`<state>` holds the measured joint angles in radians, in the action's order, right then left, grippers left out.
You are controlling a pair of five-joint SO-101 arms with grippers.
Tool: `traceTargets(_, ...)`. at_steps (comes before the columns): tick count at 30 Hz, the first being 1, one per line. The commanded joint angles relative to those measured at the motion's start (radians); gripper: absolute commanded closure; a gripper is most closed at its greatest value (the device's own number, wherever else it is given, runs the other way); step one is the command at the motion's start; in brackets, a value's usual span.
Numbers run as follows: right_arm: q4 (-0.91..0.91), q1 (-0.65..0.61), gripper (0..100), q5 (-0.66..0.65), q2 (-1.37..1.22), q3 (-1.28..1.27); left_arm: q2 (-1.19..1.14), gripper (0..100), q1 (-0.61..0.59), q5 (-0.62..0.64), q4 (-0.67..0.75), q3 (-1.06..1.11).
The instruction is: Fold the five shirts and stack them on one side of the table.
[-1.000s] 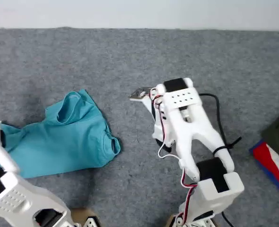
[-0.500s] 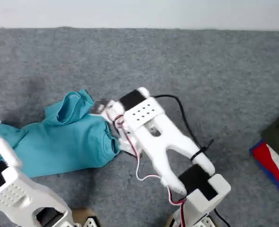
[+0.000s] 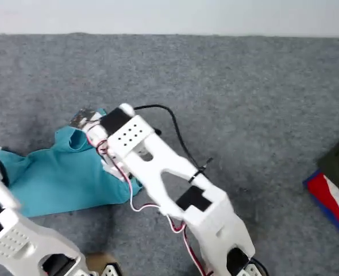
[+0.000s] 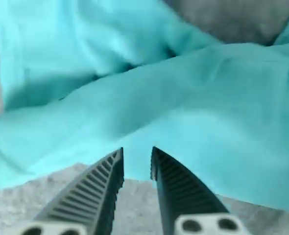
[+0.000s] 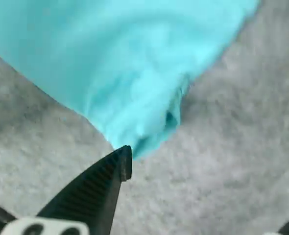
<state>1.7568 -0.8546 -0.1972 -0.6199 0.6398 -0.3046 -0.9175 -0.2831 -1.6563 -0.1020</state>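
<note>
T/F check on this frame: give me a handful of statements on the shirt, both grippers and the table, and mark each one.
1. The teal shirt lies crumpled, not folded. True.
2. The right gripper is clamped on the teal shirt. False: its jaws stand wide apart over the shirt's edge, with nothing between them.
3. Dark green and red-white-blue fabric lies at the table's right edge, apart from the teal shirt. True.
4. The left gripper hangs over bare table far from the teal shirt. False: it sits right at the shirt's edge, jaws slightly apart and holding nothing.
5. The table is bare wood. False: its surface is grey and carpet-like.
</note>
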Motion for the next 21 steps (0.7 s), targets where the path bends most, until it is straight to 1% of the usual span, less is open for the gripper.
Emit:
traceTargets(1, 0.039, -0.028, 49.0, 0.011, -0.025, 0.094, 0.057, 91, -0.068, 0.012, -0.025, -0.031)
traceTargets(4, 0.039, -0.024, 49.0, 0.002, -0.071, 0.094, 0.057, 91, -0.103, 0.012, -0.025, -0.031)
traceTargets(9, 0.038, -0.002, 49.0, -0.052, -0.125, 0.101, 0.057, 91, -0.138, 0.012, -0.028, -0.031)
traceTargets(13, 0.036, 0.054, 49.9, -0.089, -0.145, 0.112, 0.057, 91, -0.149, 0.011, -0.072, -0.031)
traceTargets(15, 0.036, 0.084, 56.0, -0.135, -0.163, 0.112, 0.057, 91, -0.149, 0.011, -0.081, -0.031)
traceTargets(16, 0.036, 0.097, 61.2, -0.161, -0.174, 0.112, 0.058, 91, -0.149, 0.011, -0.083, -0.031)
traceTargets(19, 0.038, 0.136, 81.1, -0.252, -0.193, 0.112, 0.064, 91, -0.150, 0.011, -0.091, -0.031)
traceTargets(21, 0.039, 0.153, 94.9, -0.287, -0.193, 0.112, 0.064, 91, -0.150, 0.011, -0.098, -0.031)
